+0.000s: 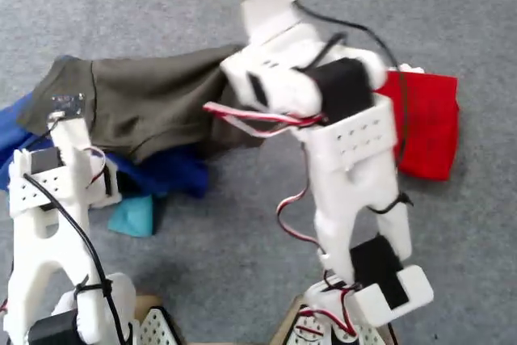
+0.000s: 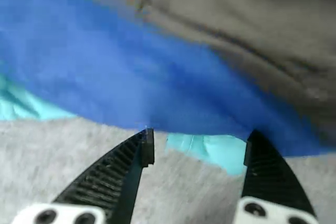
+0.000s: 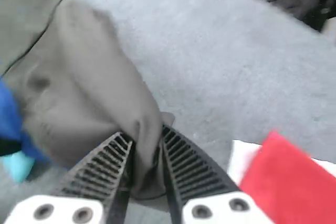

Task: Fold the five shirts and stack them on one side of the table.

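Olive-grey cotton shirt (image 1: 153, 98): heaped near the grey table's (image 1: 242, 224) left edge, your right gripper (image 3: 144, 139) clamped on it. Left gripper (image 2: 202, 139): jaws apart. Step, likely: drawing it free; next, you spread it flat.

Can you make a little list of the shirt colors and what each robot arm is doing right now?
top of pile: olive shirt, unfolded
under it: blue shirt, crumpled
lowest showing: teal shirt, peeking out
away from pile: red shirt, folded, on white cloth
right end effector: shut on the olive shirt's edge
left end effector: open, holding nothing, by the blue and teal edges
surface: grey table
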